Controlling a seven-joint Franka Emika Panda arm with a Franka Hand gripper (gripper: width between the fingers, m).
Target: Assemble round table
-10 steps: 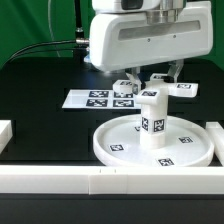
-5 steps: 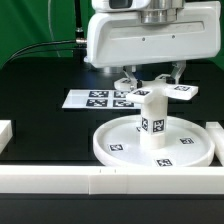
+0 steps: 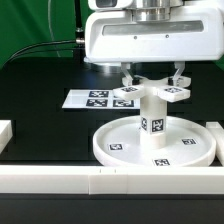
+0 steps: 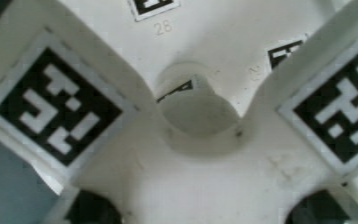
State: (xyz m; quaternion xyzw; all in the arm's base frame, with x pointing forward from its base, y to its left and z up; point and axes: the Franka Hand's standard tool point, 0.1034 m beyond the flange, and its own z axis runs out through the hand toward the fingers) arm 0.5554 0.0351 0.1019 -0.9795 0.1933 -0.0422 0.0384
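The large rimmed round disc [image 3: 120, 145] lies flat on the black table. The short thick post [image 3: 152, 122] stands upright at its centre. My gripper [image 3: 152, 82] is shut on the small cross-shaped piece [image 3: 127, 91] and holds it level at the post's top. Whether the two touch cannot be told. In the wrist view the cross-shaped piece [image 4: 194, 115] fills the picture, with its tagged arms and round centre socket. My gripper [image 4: 211, 208] holds it, and the dark fingertips [image 4: 91, 206] show at either side of it.
The marker board [image 3: 95, 99] lies behind the disc toward the exterior view's left. Long white border bars run along the front [image 3: 100, 180], with ends at the exterior view's left [image 3: 4, 132] and right [image 3: 215, 130]. A green backdrop stands behind.
My gripper has turned the cross-shaped piece in place, and it still sits centred over the post. Disc and post have turned slightly in place.
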